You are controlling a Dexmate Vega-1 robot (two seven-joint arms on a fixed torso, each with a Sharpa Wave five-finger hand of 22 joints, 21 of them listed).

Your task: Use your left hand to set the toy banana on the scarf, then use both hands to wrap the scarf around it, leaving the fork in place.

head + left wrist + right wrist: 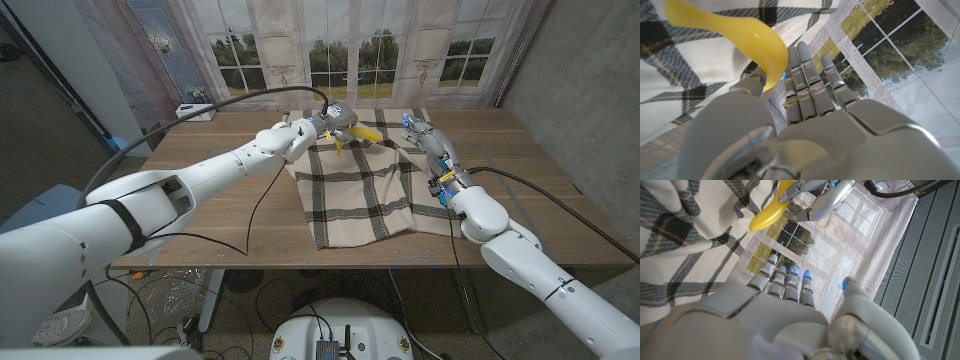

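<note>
Head view: left robot hand [335, 121] holds toy banana [362, 133] over scarf [355, 180].

Toy banana [735, 35]: smooth yellow plastic, glossy, with soft highlights along its curve. Scarf [350, 185]: woven cloth, cream with dark plaid lines, matt, lying in soft folds. Table [220, 215]: wood, brown, visible grain, low satin sheen. Left hand [805, 95]: grey moulded plastic or painted metal, smooth, semi-matt. Right hand [790, 287]: same pale grey smooth shell. Arm casings: white, glossy plastic. Backdrop [380, 50]: printed window scene, matt.
</note>
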